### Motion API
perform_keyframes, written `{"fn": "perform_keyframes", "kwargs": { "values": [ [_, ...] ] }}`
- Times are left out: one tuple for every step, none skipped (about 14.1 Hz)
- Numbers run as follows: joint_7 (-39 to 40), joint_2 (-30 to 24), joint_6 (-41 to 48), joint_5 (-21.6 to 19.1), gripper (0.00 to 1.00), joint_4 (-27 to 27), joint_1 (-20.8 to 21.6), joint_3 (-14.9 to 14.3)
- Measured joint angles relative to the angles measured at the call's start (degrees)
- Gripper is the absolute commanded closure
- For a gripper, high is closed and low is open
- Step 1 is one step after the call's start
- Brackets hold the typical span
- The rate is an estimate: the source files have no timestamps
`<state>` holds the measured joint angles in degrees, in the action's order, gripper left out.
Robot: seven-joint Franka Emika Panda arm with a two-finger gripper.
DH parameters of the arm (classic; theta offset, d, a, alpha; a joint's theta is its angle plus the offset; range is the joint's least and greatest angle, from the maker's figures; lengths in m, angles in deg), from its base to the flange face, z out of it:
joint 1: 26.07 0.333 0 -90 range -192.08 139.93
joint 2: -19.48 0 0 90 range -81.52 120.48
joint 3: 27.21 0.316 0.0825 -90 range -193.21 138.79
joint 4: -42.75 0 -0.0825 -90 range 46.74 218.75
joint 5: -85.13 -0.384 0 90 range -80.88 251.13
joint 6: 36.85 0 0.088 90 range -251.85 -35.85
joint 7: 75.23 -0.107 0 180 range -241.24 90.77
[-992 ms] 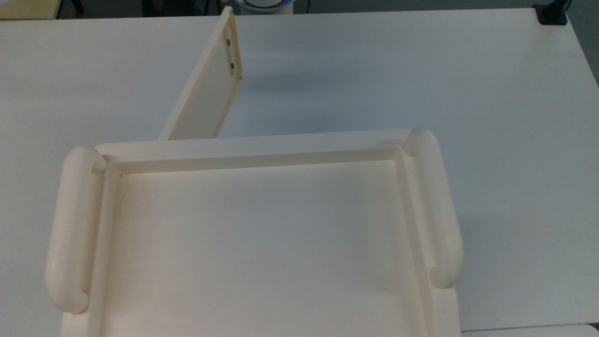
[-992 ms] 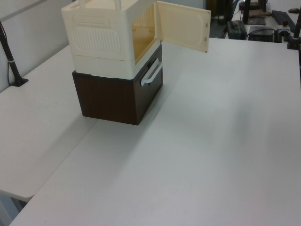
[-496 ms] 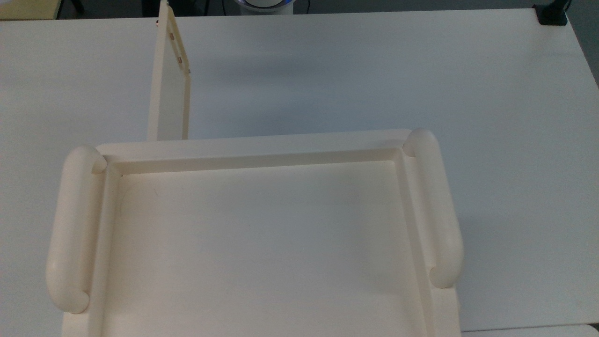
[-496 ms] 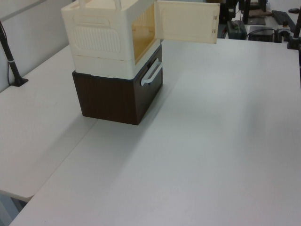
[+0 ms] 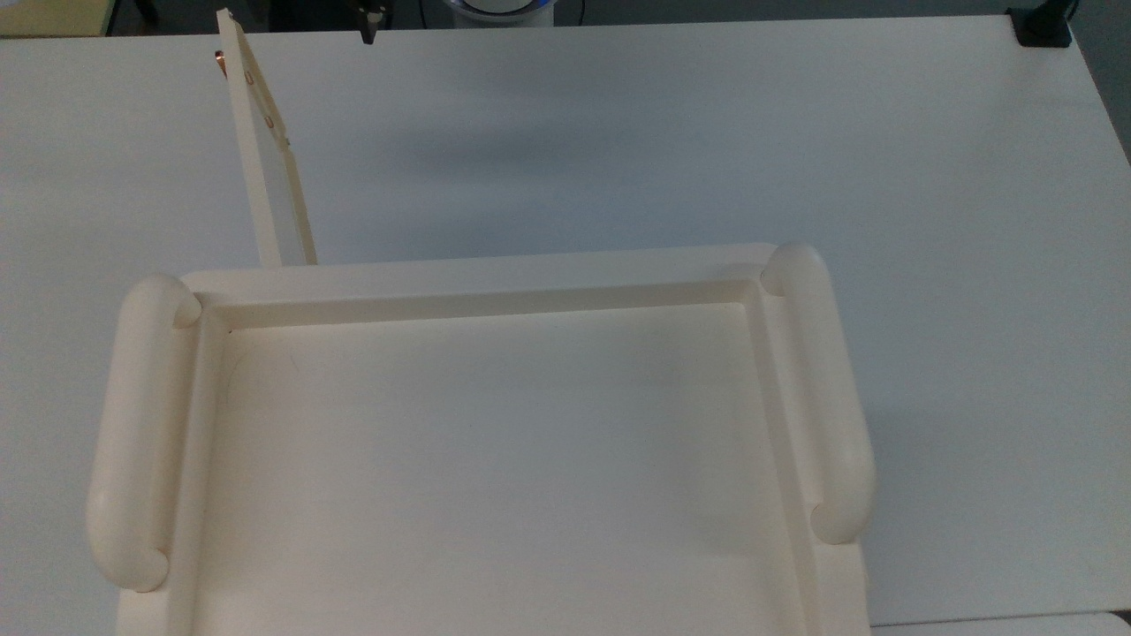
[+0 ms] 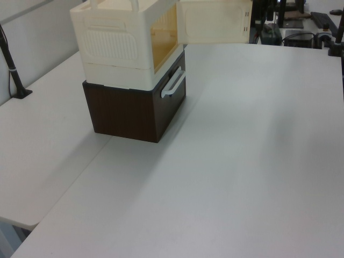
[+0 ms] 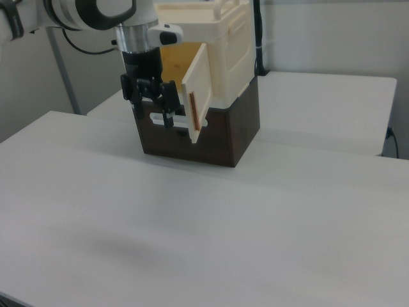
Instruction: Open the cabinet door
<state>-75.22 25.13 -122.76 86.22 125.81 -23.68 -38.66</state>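
One thin, stiff, light cabinet door (image 5: 269, 168), swung wide off the cream cabinet (image 6: 126, 40), is judged best taken by its free edge; the claw (image 7: 153, 102) is seen spread beside it.

A broad white bench (image 6: 242, 161) filled most of the left view, with a seam running diagonally at the lower left. A pale wall (image 7: 332, 38) stood behind it in the right view. A black clamp (image 5: 1043, 26) gripped the bench's upper right corner in the top view.

cabinet door (image 5: 265, 150) | swung wider, toward top view's left | fingers (image 5: 369, 25) now entering frame
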Motion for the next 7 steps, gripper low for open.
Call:
{"fn": "perform_keyframes", "kwargs": {
  "values": [
    [0.8,0.0,-0.4,-1.6,0.0,0.1,-0.1,0.0],
    [1.4,0.0,-0.5,-3.0,0.0,0.1,-0.3,0.0],
    [1.6,-0.1,-0.5,-3.7,0.0,0.1,-0.3,0.0],
    [1.6,-0.2,-0.5,-4.3,0.0,0.1,-0.3,0.0],
    [1.6,-0.2,-0.5,-4.6,0.0,0.1,-0.3,0.0],
    [1.6,-0.2,-0.6,-4.6,0.0,0.1,-0.3,0.0],
    [1.6,-0.2,-0.9,-4.6,0.0,0.1,-0.3,0.0]
  ]
}}
